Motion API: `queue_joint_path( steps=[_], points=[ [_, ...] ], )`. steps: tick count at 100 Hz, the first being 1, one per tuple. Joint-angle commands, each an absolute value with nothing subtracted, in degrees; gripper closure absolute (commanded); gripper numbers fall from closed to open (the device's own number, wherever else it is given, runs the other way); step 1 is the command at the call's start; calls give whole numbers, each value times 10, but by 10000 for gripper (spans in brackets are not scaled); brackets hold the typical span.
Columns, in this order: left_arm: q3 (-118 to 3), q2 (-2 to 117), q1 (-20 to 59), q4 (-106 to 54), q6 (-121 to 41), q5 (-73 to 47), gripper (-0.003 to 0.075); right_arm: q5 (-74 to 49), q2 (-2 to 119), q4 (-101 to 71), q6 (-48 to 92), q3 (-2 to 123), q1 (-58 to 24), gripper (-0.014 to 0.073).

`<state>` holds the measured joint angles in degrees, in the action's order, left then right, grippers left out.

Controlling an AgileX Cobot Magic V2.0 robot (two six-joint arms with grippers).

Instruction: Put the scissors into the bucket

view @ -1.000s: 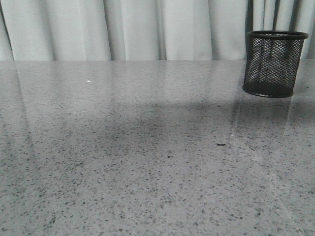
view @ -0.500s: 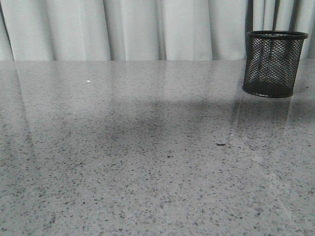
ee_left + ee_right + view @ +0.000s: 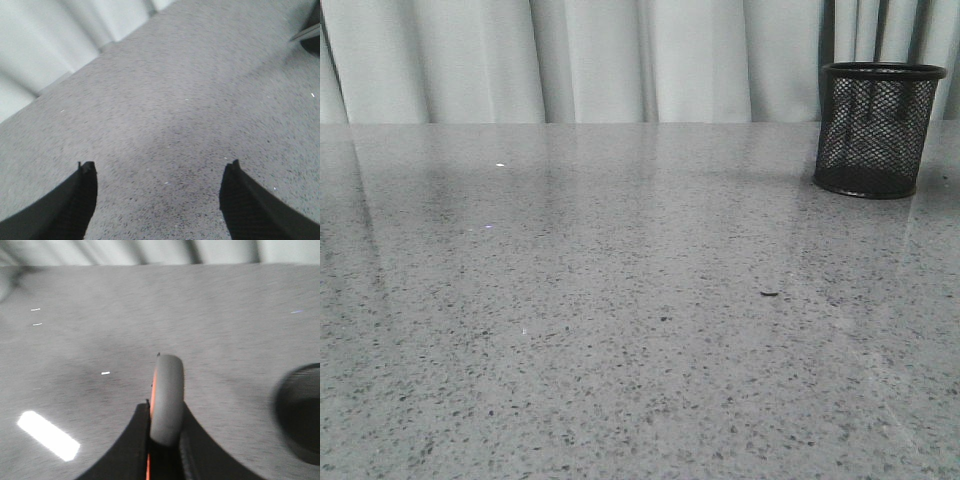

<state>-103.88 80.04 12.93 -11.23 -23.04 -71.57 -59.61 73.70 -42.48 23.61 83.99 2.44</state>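
Note:
The black wire-mesh bucket [image 3: 876, 130] stands upright at the far right of the grey table. It also shows blurred at the edge of the right wrist view [image 3: 300, 410]. My right gripper [image 3: 165, 407] is shut on the scissors [image 3: 166, 395]; a grey handle loop with an orange inner edge sticks up between the fingers. The blades are hidden. My left gripper [image 3: 160, 167] is open and empty above bare table. Neither gripper shows in the front view.
Pale curtains [image 3: 620, 60] hang behind the table's far edge. The grey speckled tabletop [image 3: 620, 300] fills the front view. A dark corner of something [image 3: 310, 35] shows at the edge of the left wrist view.
The broad dark shadow across the middle of the table in the front view has gone. The bucket has not moved.

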Motion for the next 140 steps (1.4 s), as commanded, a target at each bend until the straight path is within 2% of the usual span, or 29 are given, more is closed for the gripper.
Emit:
queue_joint_path(
  steps=[1,22,49,115,124,140],
  points=[
    [-1059,766,79,-168,-222,-687,249,-585,729,-325,163,904,29,641],
    [-1059,742,17,-204,-222,-684,249,-658,758,-151,95,976,29,641],
    [-1059,739,17,-213,-222,-682,249,-684,801,-139,93,980,29,641],
    [-1059,739,17,-213,-222,-679,249,-651,891,-139,96,980,18,638],
    [-1059,739,17,-213,-222,-679,249,-649,891,-139,97,980,18,587],
    [-1059,739,17,-213,-222,-679,249,-649,891,-139,97,980,18,385]
  ],
)
